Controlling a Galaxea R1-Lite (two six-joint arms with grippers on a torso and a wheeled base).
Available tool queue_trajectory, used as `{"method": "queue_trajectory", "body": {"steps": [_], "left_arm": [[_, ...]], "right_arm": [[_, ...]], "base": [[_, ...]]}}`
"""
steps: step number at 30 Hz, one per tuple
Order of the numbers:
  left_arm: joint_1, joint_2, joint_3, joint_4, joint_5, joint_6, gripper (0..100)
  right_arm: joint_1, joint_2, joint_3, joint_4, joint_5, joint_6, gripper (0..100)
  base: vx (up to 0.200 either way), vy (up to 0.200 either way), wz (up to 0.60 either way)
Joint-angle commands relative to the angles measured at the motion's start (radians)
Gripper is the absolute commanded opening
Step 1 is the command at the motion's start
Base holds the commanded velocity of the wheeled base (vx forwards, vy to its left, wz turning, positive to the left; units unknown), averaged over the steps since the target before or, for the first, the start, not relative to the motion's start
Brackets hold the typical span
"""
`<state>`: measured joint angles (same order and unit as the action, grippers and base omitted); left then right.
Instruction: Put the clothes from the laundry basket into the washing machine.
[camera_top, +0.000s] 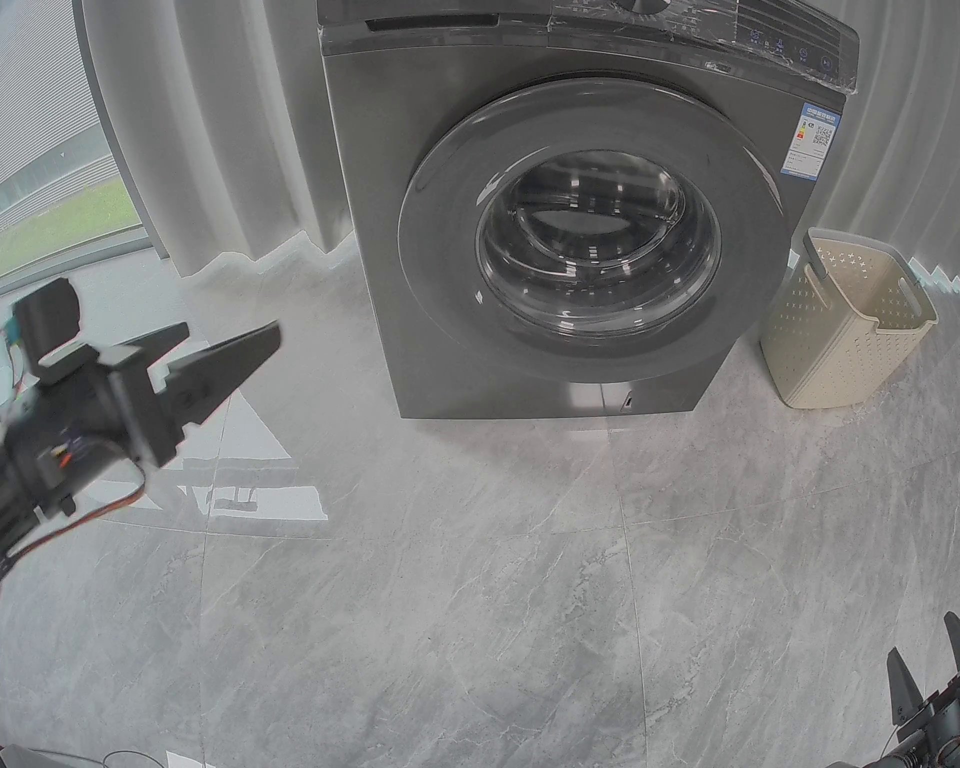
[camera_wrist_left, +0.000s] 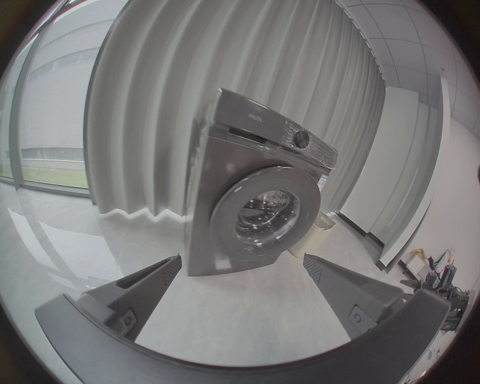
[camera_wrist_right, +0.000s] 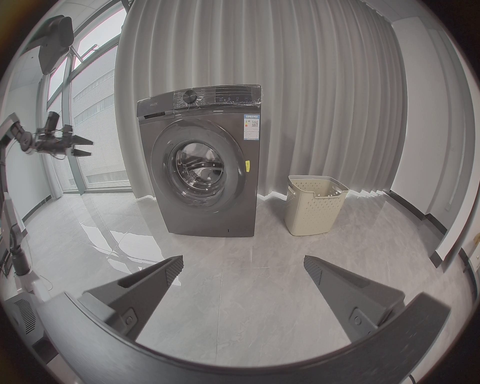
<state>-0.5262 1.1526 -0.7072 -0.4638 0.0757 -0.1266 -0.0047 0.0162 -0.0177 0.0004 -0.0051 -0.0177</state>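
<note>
The grey washing machine (camera_top: 580, 240) stands against the curtain, its round glass door shut; it also appears in the left wrist view (camera_wrist_left: 260, 200) and the right wrist view (camera_wrist_right: 200, 165). A beige perforated laundry basket (camera_top: 850, 320) sits on the floor just right of the machine (camera_wrist_right: 315, 205), and the part of its inner wall I can see is bare. My left gripper (camera_top: 233, 328) hangs open and empty in the air, left of the machine and well short of it (camera_wrist_left: 241, 257). My right gripper (camera_wrist_right: 243, 258) is open and empty, low at the near right (camera_top: 922, 640), far from the basket.
Grey tiled floor (camera_top: 500, 580) spreads wide between me and the machine. White curtains (camera_top: 200, 130) hang behind, with a large window (camera_top: 50, 180) at the far left. Some equipment (camera_wrist_left: 440, 280) stands by the right wall.
</note>
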Motion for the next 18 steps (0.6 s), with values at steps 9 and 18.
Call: {"method": "queue_trajectory", "body": {"steps": [9, 18], "left_arm": [[0.414, -1.065, 0.643, 0.360, -0.090, 0.076, 100], [0.482, -1.080, 0.707, 0.445, -0.047, 0.090, 100]], "right_arm": [[0.000, -0.016, 0.018, 0.000, -0.001, -0.001, 100], [0.000, -0.016, 0.018, 0.000, 0.001, -0.001, 100]], "base": [[0.000, 0.000, 0.00], [0.000, 0.000, 0.00]]}}
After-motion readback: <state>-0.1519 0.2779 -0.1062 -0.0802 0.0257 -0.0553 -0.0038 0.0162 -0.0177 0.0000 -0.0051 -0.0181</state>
